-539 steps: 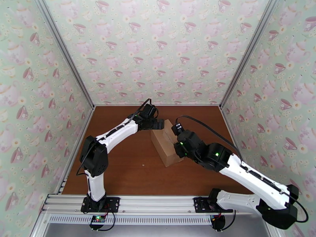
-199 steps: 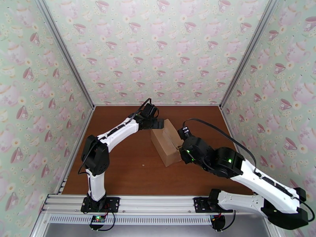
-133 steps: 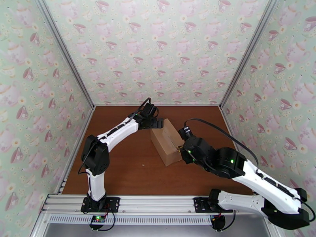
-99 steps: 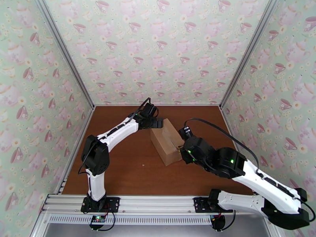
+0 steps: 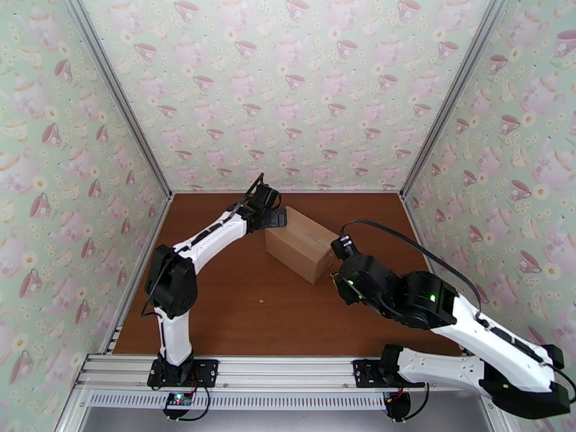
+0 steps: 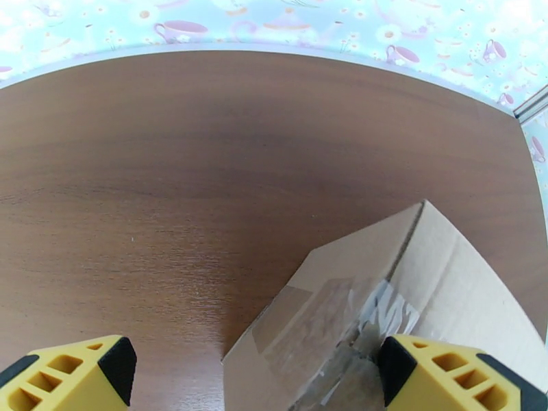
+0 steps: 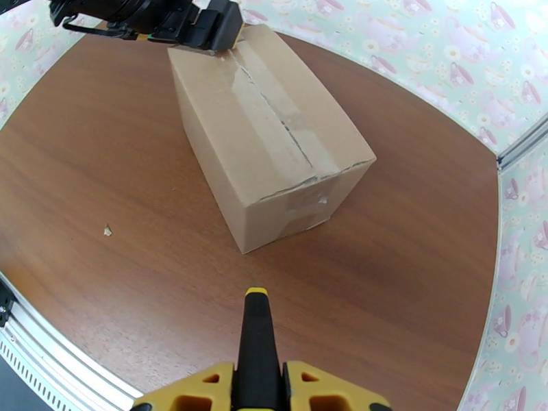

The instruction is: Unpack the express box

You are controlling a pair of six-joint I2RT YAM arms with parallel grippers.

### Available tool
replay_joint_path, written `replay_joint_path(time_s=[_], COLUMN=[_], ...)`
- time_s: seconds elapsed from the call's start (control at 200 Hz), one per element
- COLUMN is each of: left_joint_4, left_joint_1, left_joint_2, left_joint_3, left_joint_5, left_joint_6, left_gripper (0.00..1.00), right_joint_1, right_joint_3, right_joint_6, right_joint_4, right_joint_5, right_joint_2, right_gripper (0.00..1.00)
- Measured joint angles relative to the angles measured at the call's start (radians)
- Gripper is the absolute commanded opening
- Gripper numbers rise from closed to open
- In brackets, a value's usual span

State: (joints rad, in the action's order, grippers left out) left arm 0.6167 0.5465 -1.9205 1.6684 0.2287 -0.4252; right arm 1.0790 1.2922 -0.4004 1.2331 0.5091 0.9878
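Currently the express box (image 5: 299,243) sits on the brown table (image 5: 237,297) towards the far middle. It lies at a slant between the two arms with its top flaps down. In the right wrist view a clear tape strip (image 7: 274,111) runs the length of the top seam and folds over the near end. It looks wrinkled, and a thin dark line shows along the seam on the nearer half. The left gripper (image 5: 279,217) is at the box's far end with its jaws spread wide. From its own camera, one yellow finger (image 6: 75,375) hangs over bare table and the other finger (image 6: 452,371) sits over the taped top of the box (image 6: 438,282). The box's corner lies between them, and I cannot tell whether either finger touches the cardboard. The right gripper (image 7: 259,372) is drawn back from the near end of the box (image 7: 267,125) and is apart from it. Its jaws are closed together with nothing between them, and they point towards the box. A small pale crumb (image 7: 107,231) lies on the table to the left of the box, well clear of both grippers.
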Motion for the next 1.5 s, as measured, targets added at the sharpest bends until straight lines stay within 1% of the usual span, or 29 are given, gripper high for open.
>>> replay_joint_path(time_s=[0.12,0.275,0.421,0.551,0.686,0.751,0.886,0.992,1.097,1.247,1.372,1.503], left_joint_4=[0.018,0.059,0.072,0.077,0.085,0.091,0.094,0.093,0.087,0.074,0.061,0.051], left_joint_1=[0.001,0.001,0.001,0.001,0.0,0.0,-0.005,-0.011,-0.017,-0.033,-0.055,-0.076], left_joint_2=[0.058,0.161,0.265,0.332,0.381,0.398,0.429,0.453,0.483,0.52,0.529,0.529], left_joint_3=[-0.027,-0.029,-0.035,-0.07,-0.137,-0.159,-0.184,-0.203,-0.235,-0.294,-0.326,-0.342], left_joint_5=[0.0,0.001,0.0,0.0,0.0,-0.004,-0.012,-0.015,-0.019,-0.027,-0.045,-0.069], left_joint_6=[0.015,0.035,0.042,0.041,0.04,0.039,0.034,0.033,0.033,0.032,0.032,0.032], left_gripper=[1.0,1.0,1.0,1.0,1.0,1.0,1.0,1.0,1.0,1.0,1.0,1.0], right_joint_1=[0.0,-0.003,-0.046,-0.141,-0.288,-0.376,-0.526,-0.623,-0.681,-0.722,-0.748,-0.777], right_joint_3=[0.031,0.113,0.191,0.273,0.333,0.35,0.358,0.378,0.412,0.463,0.537,0.621], right_joint_6=[-0.008,-0.048,-0.103,-0.125,-0.12,-0.096,-0.04,-0.014,-0.006,-0.005,0.003,0.017], right_joint_4=[0.018,0.083,0.175,0.241,0.279,0.278,0.239,0.229,0.235,0.256,0.283,0.296], right_joint_5=[0.042,0.119,0.18,0.212,0.232,0.224,0.209,0.221,0.277,0.328,0.355,0.37], right_joint_2=[0.044,0.151,0.246,0.325,0.408,0.451,0.552,0.68,0.844,1.038,1.128,1.183], right_gripper=[0.0,0.0,0.0,0.0,0.0,0.0,0.0,0.0,0.0,0.0,0.0,0.0])
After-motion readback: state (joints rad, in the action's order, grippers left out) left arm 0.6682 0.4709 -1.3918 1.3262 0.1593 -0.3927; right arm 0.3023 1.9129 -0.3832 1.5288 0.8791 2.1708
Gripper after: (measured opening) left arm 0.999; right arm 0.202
